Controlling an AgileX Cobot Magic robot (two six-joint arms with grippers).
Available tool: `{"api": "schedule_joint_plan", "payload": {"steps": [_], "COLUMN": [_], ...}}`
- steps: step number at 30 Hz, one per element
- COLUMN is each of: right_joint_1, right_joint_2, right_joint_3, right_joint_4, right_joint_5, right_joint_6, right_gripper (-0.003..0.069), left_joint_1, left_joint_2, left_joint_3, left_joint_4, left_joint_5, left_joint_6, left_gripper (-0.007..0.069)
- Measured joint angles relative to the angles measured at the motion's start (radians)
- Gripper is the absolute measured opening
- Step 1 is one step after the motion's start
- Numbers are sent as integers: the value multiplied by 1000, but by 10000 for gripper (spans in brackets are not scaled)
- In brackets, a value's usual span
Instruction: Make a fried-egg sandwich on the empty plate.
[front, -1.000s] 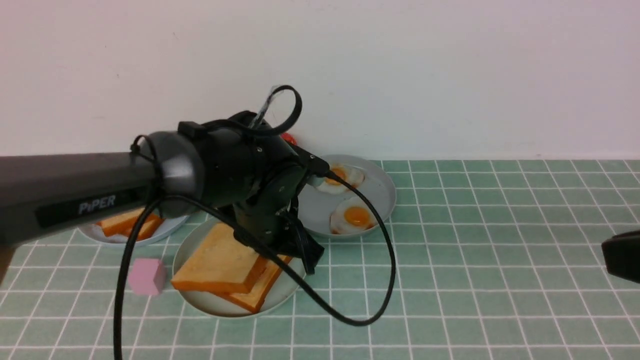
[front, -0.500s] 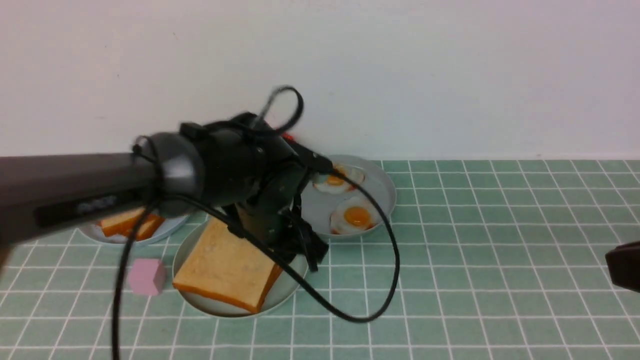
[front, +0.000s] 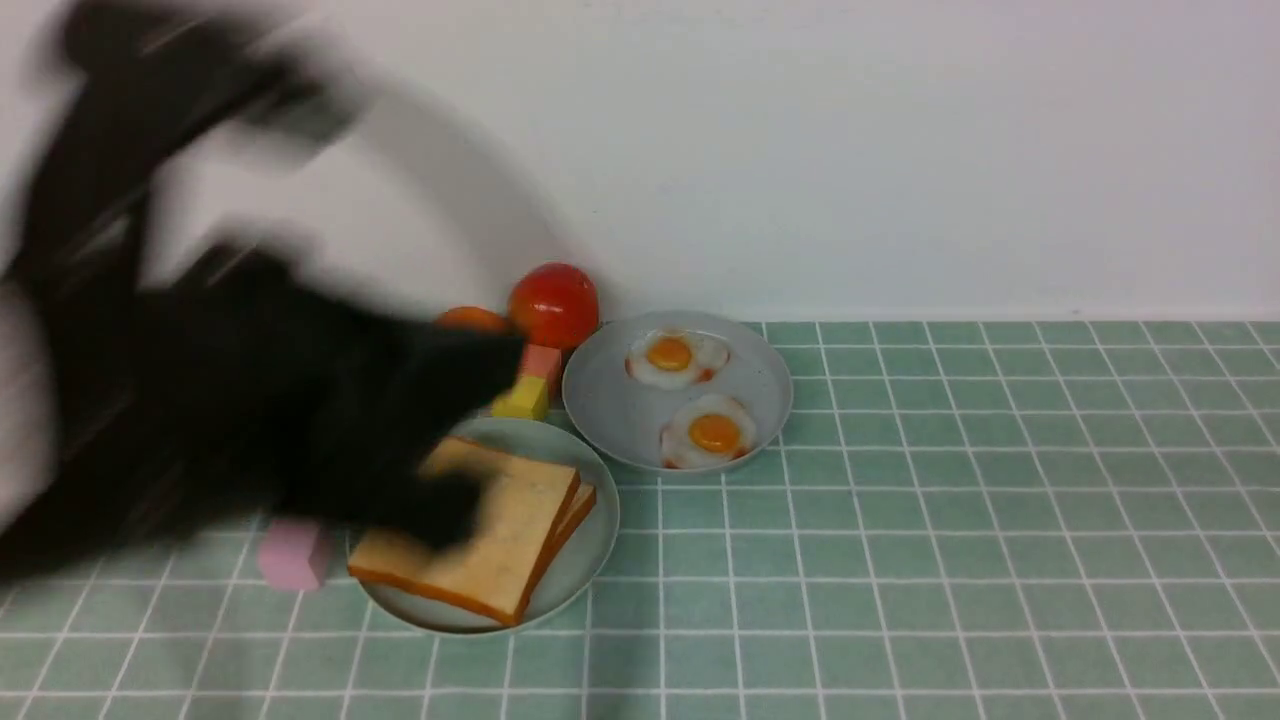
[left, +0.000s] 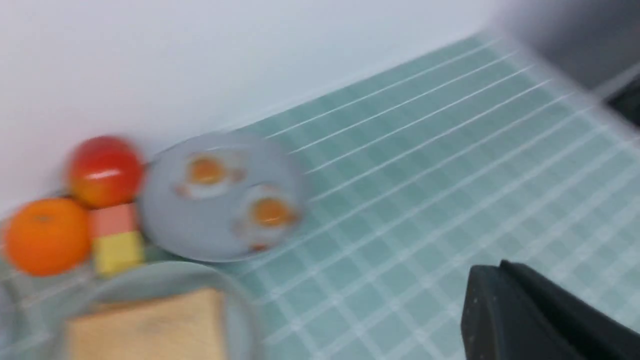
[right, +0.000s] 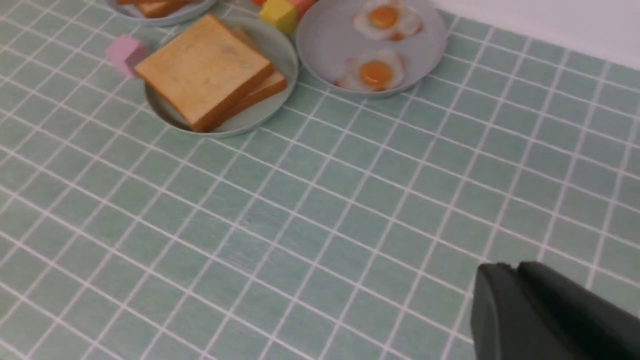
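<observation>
Two golden toast slices are stacked as the sandwich (front: 495, 535) on the pale green plate (front: 583, 575); the top slice (right: 202, 67) lies slightly askew over the lower one (right: 267, 86). No fried egg shows between them. Two fried eggs (front: 670, 355) (front: 713, 432) lie on a grey-blue plate (front: 750, 380) behind. My left arm (front: 250, 400) is a dark blur over the left of the scene. The left gripper (left: 492, 280) is shut and holds nothing. Over bare tiles, well off the plates, my right gripper (right: 505, 274) has its fingers together and empty.
An apple (front: 553, 303), an orange (front: 470, 320), and a pink (front: 541, 360) and a yellow block (front: 520, 400) crowd the back by the wall. A pink cube (front: 292, 553) sits left of the green plate. Another plate with toast (right: 160, 7) lies far left.
The left arm has swung up and to the left, away from the green plate, leaving the top slice on the lower one. The right gripper has left the front view's right edge.
</observation>
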Motion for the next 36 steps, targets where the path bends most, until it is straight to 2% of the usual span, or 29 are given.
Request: {"api": "schedule_joint_plan", "payload": {"steps": [2,6,9,15,24,36], "right_joint_1": [0,0,0,0,0,0], "right_joint_2": [-49,-161,-224,-294,-294,-296], "right_joint_3": [47,131,180,279,397,435], "right_joint_4": [-17,-42,-53,-54,-73,-79], "right_joint_5": [0,-4,-22,-146,-414,-404], "right_joint_6": [35,119,170,279,296,296], "right_gripper": [0,-13,-13,-9,1,13], "left_joint_1": [-1,-1,-1,-1,-1,-1], "left_joint_2": [-141,-411,-551,-757,-782,-782], "left_joint_3": [173,467,580,687,688,688], "left_joint_4": [-15,-20,-33,-84,-88,-88], "left_joint_5": [-106,-347,-425,-367,-256,-227], "left_joint_6": [-1,-1,-1,-1,-1,-1], "left_gripper": [-13,-13,-13,-13,-13,-13]}}
